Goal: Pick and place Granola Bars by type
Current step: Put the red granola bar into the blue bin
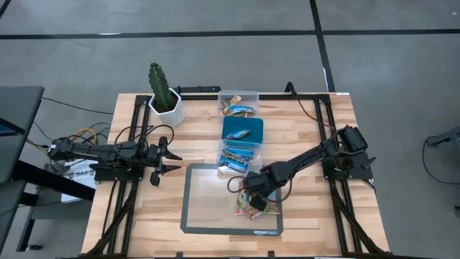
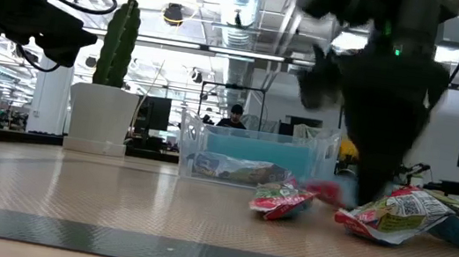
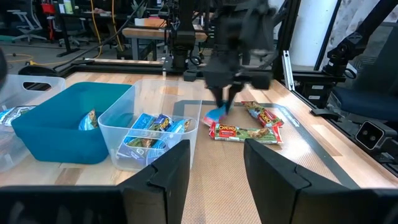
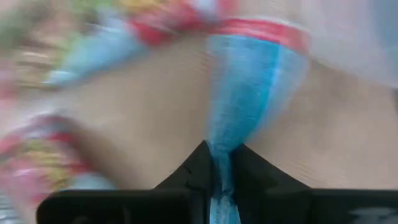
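Observation:
Several granola bars in red and green wrappers [image 1: 256, 206] lie in a loose pile on the grey mat; they also show in the low view [image 2: 395, 217] and in the left wrist view [image 3: 245, 132]. My right gripper [image 1: 253, 188] stands over the pile's far edge, shut on a blue bar with a red end [image 4: 249, 93]. More blue bars lie in the near clear tub [image 3: 149, 134]. My left gripper [image 1: 167, 160] waits open at the table's left, fingers level and pointing right. My right gripper [image 4: 221, 168] pinches the blue bar by one end [image 4: 222, 152] between its two fingers [image 4: 198, 167], coming from above and pointing down. The bar [image 3: 217, 113] hangs slanting below the fingertips, just over the mat. I cannot tell whether its red end touches the mat.
A row of three tubs runs from the mat's far edge to the far edge: clear [image 1: 237, 157], teal [image 1: 242, 129], clear [image 1: 238, 103]. A potted cactus [image 1: 164, 93] stands at the far left. Bare mat [image 1: 208, 205] lies left of the pile.

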Available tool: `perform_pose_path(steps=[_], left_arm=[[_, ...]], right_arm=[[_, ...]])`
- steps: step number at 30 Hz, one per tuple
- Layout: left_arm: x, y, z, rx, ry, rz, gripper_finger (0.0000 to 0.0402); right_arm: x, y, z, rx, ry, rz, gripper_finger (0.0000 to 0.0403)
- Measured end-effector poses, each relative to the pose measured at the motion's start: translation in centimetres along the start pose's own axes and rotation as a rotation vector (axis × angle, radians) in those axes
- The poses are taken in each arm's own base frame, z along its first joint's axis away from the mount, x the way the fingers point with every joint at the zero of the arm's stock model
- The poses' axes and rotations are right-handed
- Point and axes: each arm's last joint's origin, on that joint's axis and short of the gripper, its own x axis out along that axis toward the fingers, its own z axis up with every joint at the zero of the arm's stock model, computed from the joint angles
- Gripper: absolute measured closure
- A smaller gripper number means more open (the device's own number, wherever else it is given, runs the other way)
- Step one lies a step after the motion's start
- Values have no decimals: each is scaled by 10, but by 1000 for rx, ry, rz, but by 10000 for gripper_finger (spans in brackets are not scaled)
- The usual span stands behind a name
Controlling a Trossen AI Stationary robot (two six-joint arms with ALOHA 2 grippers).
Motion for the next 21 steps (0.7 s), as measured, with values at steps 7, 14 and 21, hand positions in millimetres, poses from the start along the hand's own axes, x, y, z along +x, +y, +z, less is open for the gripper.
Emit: perform_pose_path(steps=[7,14,21], left_arm=[[0,0,0,0,0,0,258],[0,0,0,0,0,0,258],[0,0,0,0,0,0,258]], right_arm=[[-18,34,18,-136,-197,218,370],[-36,42,40,-179,-349,313,375],[-60,39,75,-211,-596,385,377]])
